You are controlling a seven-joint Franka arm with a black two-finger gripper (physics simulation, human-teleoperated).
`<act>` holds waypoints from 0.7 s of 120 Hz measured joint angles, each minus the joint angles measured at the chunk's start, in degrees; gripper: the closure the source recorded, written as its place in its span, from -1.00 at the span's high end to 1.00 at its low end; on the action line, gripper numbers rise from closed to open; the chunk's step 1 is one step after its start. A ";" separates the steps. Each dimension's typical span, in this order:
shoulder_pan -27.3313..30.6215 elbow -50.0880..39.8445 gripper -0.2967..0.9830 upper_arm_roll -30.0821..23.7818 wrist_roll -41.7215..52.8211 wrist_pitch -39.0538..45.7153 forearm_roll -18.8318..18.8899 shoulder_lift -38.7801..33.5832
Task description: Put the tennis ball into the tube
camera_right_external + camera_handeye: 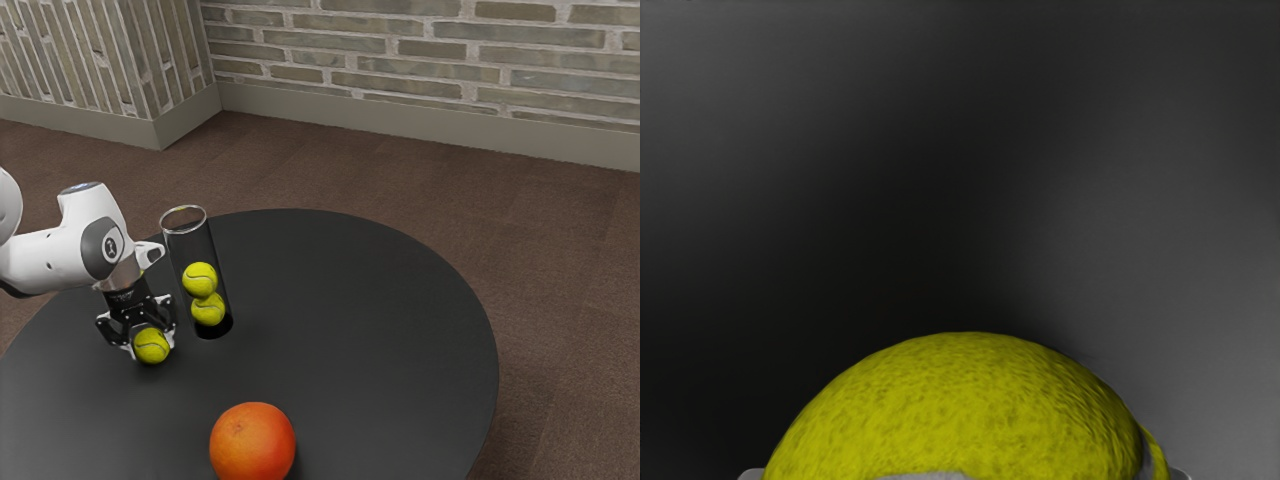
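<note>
Yellow-green felt, dark seam: the ball (152, 346) sits in the hand (151, 349) over the left part of the counter (355, 320), as the exterior view gives it. State of the hand: its two fingers touch the ball from opposite sides, pinching it. The hand points downward. The ball is low, close to the counter; whether it touches the surface, I cannot tell. Wrist view: the ball's rounded top, with pale bits of the fingers at either side, against the dark counter.

Counter: black, round; its near edge runs out of the exterior view. Tube (189, 246): clear, light rim, upright on the counter, inward from the far-left edge and near the hand, apart from it. Two balls are stacked inside, an upper ball (199, 279) resting on a lower ball (208, 310). The pinched ball is outside the tube, below rim level. Orange (252, 442): on the near part of the counter, well apart from the tube.

Surroundings: white arm (60, 259) entering from the exterior view's left; brown floor (560, 300); brick wall (420, 60) behind, pale skirting (420, 120) along its foot.
</note>
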 joint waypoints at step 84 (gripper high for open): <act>-0.30 -5.68 -0.02 -0.27 -4.93 -8.29 8.59 -25.13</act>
